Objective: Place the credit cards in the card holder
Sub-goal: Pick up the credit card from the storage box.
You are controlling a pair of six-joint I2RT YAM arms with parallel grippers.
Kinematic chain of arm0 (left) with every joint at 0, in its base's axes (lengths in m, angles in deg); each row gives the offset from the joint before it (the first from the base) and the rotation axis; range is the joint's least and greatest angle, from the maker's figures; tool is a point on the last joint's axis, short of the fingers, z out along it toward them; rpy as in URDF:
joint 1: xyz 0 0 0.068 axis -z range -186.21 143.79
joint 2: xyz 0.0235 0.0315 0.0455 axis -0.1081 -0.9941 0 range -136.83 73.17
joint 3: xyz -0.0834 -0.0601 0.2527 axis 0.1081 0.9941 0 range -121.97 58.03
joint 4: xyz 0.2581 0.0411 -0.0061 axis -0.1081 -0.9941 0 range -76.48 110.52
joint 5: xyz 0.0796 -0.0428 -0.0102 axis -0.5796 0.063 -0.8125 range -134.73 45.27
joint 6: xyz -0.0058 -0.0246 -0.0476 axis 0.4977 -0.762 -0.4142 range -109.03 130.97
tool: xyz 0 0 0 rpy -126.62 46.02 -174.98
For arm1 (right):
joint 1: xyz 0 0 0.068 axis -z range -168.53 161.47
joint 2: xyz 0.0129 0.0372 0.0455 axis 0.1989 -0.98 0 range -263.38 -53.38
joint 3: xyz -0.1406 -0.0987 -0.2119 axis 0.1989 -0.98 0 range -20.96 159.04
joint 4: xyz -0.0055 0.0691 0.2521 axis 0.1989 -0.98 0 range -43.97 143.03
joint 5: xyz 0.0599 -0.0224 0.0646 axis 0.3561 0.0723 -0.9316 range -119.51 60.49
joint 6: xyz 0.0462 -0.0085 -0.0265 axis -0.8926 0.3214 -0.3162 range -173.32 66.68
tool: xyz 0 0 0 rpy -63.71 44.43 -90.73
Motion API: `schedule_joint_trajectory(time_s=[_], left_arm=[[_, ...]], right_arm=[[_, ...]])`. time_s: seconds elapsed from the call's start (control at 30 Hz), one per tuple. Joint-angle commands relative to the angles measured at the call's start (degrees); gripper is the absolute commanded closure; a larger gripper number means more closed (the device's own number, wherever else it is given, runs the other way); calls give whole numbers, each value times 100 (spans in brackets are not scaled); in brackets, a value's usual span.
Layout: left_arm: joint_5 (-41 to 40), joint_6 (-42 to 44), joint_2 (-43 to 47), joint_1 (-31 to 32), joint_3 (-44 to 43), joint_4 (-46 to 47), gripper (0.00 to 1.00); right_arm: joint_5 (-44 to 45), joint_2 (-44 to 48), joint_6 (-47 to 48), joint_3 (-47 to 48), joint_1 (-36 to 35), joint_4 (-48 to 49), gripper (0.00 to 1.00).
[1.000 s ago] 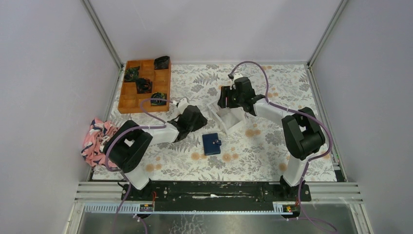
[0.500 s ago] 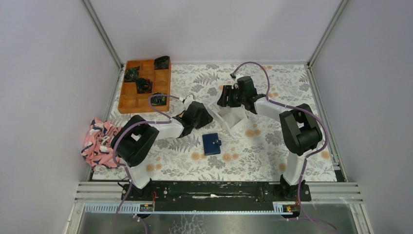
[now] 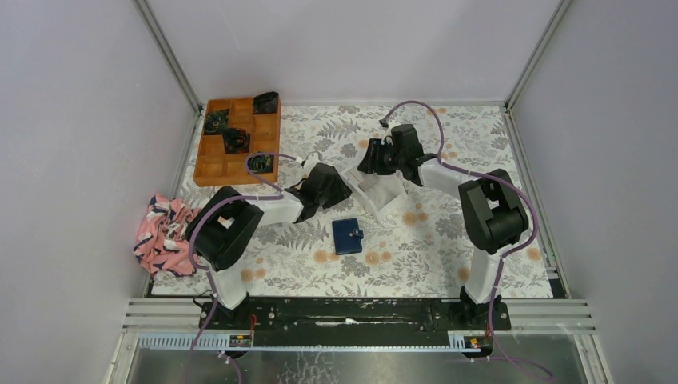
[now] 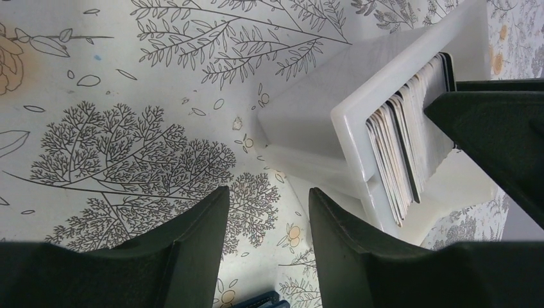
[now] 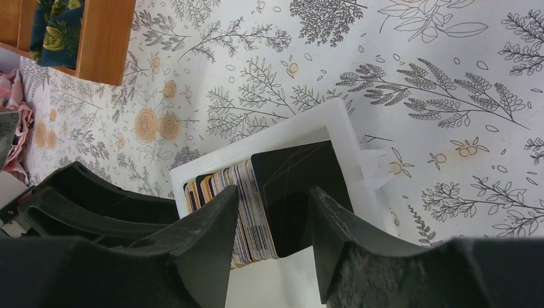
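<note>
Step in hand, as I read it: taking the first card out of the box. No card has reached the wallet yet.

- The cards (image 5: 247,212) stand on edge, packed tight in a white box (image 5: 269,138) near mid-table. A dark card (image 5: 298,186) faces the stack.
- Your right gripper (image 5: 274,192) hovers over that stack, jaws parted and empty. You cannot tell from here whether the fingers touch the cards.
- Your left gripper (image 4: 267,196) sits just beside the box wall, jaws apart, holding nothing.
- The wallet (image 3: 347,236) lies folded shut on the tablecloth (image 3: 416,240), on the near side of the box and apart from both grippers.

Next move, my judgement: bring the right jaws down onto one card only, since the tight packing may drag its neighbours along. Brace the box with the left gripper. The wallet needs opening before any card goes in.
</note>
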Motion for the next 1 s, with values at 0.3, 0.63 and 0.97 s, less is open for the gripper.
schedule_joint_trajectory(time_s=[0.3,0.63,0.97], left_arm=[[38,-27,-115,-71,-173,178,44],[16,-35,-71,-72,-158,143,44],[36,-36,-72,-72,-157,138,43]], right_arm=[[-66,547,-48,84,17,-54,55],[-11,613,23,87,13,-228,59],[124,299,218,243,9,-400,42]])
